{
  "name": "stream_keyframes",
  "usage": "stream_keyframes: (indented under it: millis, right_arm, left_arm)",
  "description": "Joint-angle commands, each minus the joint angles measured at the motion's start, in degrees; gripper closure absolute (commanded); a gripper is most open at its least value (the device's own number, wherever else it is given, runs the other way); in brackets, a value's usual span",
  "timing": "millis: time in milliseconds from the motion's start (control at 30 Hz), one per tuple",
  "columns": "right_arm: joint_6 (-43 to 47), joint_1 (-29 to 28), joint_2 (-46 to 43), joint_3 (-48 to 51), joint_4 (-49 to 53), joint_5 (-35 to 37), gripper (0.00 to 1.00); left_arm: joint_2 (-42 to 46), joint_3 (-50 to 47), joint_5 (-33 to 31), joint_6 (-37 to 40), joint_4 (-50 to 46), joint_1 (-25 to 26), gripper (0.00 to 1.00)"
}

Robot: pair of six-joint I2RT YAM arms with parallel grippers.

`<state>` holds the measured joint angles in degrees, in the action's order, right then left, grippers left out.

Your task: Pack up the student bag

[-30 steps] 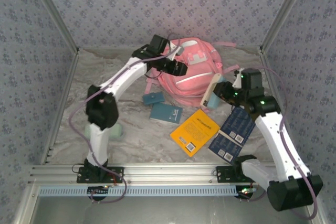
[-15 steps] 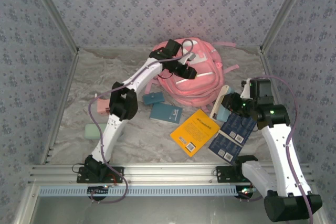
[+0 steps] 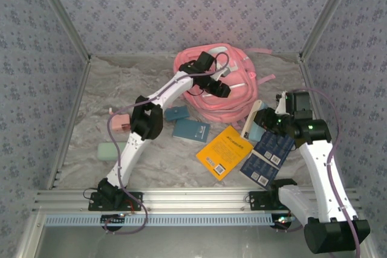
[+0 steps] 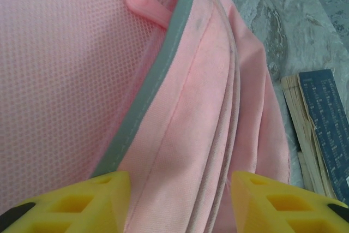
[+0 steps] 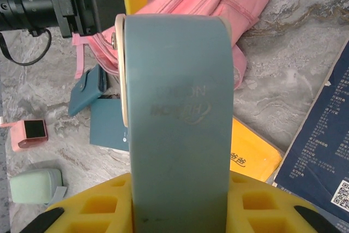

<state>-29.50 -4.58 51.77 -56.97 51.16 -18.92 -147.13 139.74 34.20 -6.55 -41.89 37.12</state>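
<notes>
Centrally, crumpled pink student bag (image 3: 239,98); left claw (image 4: 180,189) agape, right claw (image 5: 180,197) around teal case (image 5: 180,96)

Your left arm (image 3: 164,93) stretches far forward and inward, with the elbow bent low and the wrist tipped down. The left gripper (image 3: 219,87) points downward, its yellow fingers (image 4: 82,200) set well apart. Your right arm (image 3: 320,161) rises from its base with the forearm leaning inward. The right gripper (image 3: 261,125) is clamped on a blue-grey case (image 5: 180,107), which stands on end between the fingers.
</notes>
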Motion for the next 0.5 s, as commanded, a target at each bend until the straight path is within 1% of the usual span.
stream_keyframes:
  millis: [0,133,267,467]
  right_arm:
    - [0.4,0.3,-0.3,0.9,-2.1,-1.8,0.81]
    - [-0.9,0.3,-0.4,2.7,-4.1,-2.1,0.8]
    - [-0.9,0.4,-0.5,4.2,-5.3,-2.1,0.8]
    - [-1.6,0.3,-0.4,5.7,-6.3,-3.0,0.8]
  left_arm:
    - [4.0,-2.4,-0.8,-1.1,6.1,-1.2,0.47]
    - [2.9,-1.5,-1.3,-3.3,8.1,-2.2,0.44]
    - [-0.3,2.1,-2.3,-3.6,6.4,-2.3,0.43]
    - [-2.6,3.3,1.0,-4.8,6.0,-1.6,0.44]
